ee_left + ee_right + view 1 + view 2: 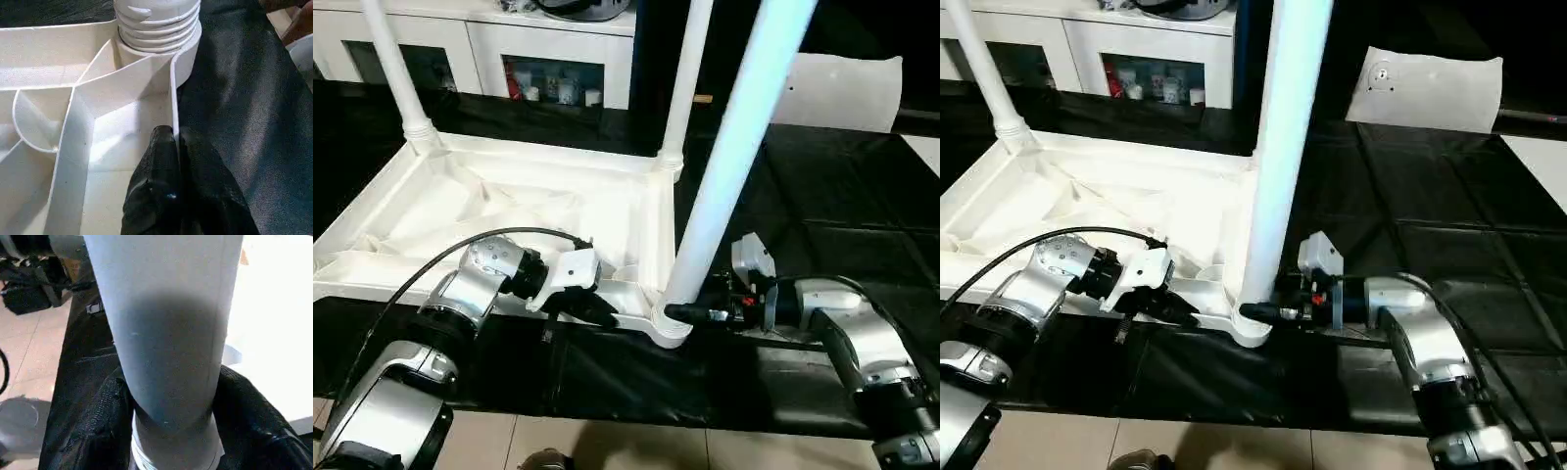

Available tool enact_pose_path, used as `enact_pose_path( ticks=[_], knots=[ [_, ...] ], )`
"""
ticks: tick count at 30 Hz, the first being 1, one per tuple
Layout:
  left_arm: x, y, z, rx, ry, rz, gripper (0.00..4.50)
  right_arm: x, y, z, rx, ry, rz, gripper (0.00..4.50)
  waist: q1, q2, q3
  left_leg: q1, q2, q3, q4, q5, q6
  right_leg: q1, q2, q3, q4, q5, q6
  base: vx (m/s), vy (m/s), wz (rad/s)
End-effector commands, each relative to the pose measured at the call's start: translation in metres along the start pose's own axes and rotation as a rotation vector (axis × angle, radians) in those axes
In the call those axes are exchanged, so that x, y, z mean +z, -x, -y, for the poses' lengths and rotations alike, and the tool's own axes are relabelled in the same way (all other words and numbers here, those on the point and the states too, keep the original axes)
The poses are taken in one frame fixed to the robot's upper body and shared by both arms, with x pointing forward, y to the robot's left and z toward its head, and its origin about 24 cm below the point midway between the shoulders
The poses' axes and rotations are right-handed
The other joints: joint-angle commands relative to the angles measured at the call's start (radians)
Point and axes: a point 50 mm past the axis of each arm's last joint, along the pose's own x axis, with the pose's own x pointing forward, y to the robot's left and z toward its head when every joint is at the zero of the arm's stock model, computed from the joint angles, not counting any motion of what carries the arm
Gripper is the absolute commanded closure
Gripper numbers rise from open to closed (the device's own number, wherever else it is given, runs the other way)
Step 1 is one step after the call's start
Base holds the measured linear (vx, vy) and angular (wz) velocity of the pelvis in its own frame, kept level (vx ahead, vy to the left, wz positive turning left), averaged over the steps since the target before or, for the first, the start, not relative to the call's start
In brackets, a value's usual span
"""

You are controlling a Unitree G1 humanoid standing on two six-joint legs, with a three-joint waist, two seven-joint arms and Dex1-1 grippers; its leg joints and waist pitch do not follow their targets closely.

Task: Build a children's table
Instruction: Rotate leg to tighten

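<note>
The children's table top (509,211) lies upside down on a black cloth, its ribbed underside facing up. Legs stand in the far left socket (396,69) and the far right socket (685,78). A third leg (734,147) rises from the near right corner socket (668,328). My right gripper (680,313) is shut around the base of this leg, one black finger (105,406) on each side of it. My left gripper (597,308) is shut on the table top's near rim wall (172,98), just left of that corner.
A flat whitish panel stands upright beyond the black cloth (822,196) at the back right. White cabinets (509,49) stand behind the table. Tiled floor (607,446) shows in front of the cloth's near edge.
</note>
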Motion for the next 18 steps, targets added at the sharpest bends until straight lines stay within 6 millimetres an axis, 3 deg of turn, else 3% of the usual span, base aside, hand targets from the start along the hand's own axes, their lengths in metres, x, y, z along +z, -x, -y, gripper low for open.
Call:
enact_pose_path(
  ticks=[1, 3, 4, 6, 7, 10, 12, 14, 16, 17, 18],
  knots=[
    [-0.001, -0.01, -0.004, 0.056, 0.049, -0.016, 4.5, -0.005, -0.012, -0.01, 0.017, -0.056, 0.031, 2.56, -0.006, 0.002, -0.047, 0.041, 0.073, -0.029, -0.074, -0.223, 0.017, 0.016, -0.086, 0.036, -0.076, -0.101, -0.255, 0.0, 0.0, 0.0],
    [0.006, -0.015, -0.012, 0.16, 0.116, 0.044, 4.5, -0.01, -0.019, -0.008, -0.106, -0.103, 0.065, 2.56, -0.009, 0.003, -0.042, 0.043, 0.072, -0.031, -0.079, -0.265, -0.003, 0.012, -0.088, 0.037, -0.083, -0.167, -0.249, 0.0, 0.0, 0.0],
    [0.008, -0.017, -0.015, 0.186, 0.128, 0.062, 4.5, -0.011, -0.021, -0.008, -0.138, -0.116, 0.076, 2.56, -0.012, 0.004, -0.034, 0.049, 0.071, -0.036, -0.083, -0.332, -0.026, 0.005, -0.093, 0.039, -0.094, -0.274, -0.234, 0.0, 0.0, 0.0],
    [0.014, -0.023, -0.018, 0.228, 0.153, 0.092, 4.5, -0.014, -0.026, -0.005, -0.247, -0.111, 0.092, 2.56, -0.019, 0.002, -0.032, 0.057, 0.07, -0.044, -0.083, -0.405, -0.06, -0.002, -0.1, 0.043, -0.108, -0.427, -0.199, -0.031, 0.004, -0.02],
    [0.017, -0.026, -0.02, 0.243, 0.164, 0.103, 4.5, -0.014, -0.03, -0.003, -0.296, -0.112, 0.107, 2.56, -0.028, 0.004, -0.031, 0.052, 0.069, -0.051, -0.086, -0.418, -0.072, 0.0, -0.101, 0.042, -0.111, -0.472, -0.173, -0.061, 0.008, -0.04],
    [0.031, -0.042, -0.025, 0.314, 0.201, 0.144, 4.5, -0.016, -0.044, 0.004, -0.479, -0.16, 0.133, 2.56, -0.051, 0.005, -0.034, 0.048, 0.069, -0.056, -0.097, -0.445, -0.089, -0.004, -0.094, 0.037, -0.109, -0.448, -0.158, 0.0, 0.0, 0.0],
    [0.037, -0.048, -0.028, 0.346, 0.219, 0.159, 4.5, -0.015, -0.05, 0.007, -0.537, -0.18, 0.149, 2.56, -0.061, 0.005, -0.035, 0.043, 0.067, -0.055, -0.099, -0.426, -0.076, 0.001, -0.09, 0.037, -0.109, -0.394, -0.164, 0.0, 0.0, 0.0],
    [0.049, -0.059, -0.035, 0.413, 0.251, 0.185, 4.5, -0.012, -0.062, 0.013, -0.667, -0.228, 0.168, 2.56, -0.068, 0.01, -0.037, 0.049, 0.061, -0.05, -0.094, -0.416, -0.06, -0.007, -0.089, 0.04, -0.111, -0.359, -0.177, 0.0, 0.0, 0.0],
    [0.058, -0.066, -0.039, 0.463, 0.276, 0.201, 4.5, -0.009, -0.071, 0.018, -0.763, -0.261, 0.184, 2.56, -0.076, 0.008, -0.038, 0.048, 0.06, -0.048, -0.093, -0.414, -0.062, -0.01, -0.09, 0.041, -0.111, -0.354, -0.185, 0.0, 0.0, 0.0],
    [0.068, -0.074, -0.046, 0.527, 0.277, 0.199, 4.5, -0.004, -0.082, 0.024, -0.872, -0.299, 0.181, 2.56, -0.077, 0.006, -0.044, 0.036, 0.06, -0.051, -0.096, -0.352, -0.05, 0.004, -0.089, 0.038, -0.103, -0.296, -0.182, 0.0, 0.0, 0.0],
    [0.068, -0.074, -0.046, 0.527, 0.277, 0.199, 4.5, -0.004, -0.082, 0.024, -0.872, -0.299, 0.181, 2.56, -0.079, 0.008, -0.046, 0.033, 0.058, -0.05, -0.096, -0.327, -0.044, 0.004, -0.088, 0.038, -0.101, -0.257, -0.187, 0.0, 0.0, 0.0]
  ],
)
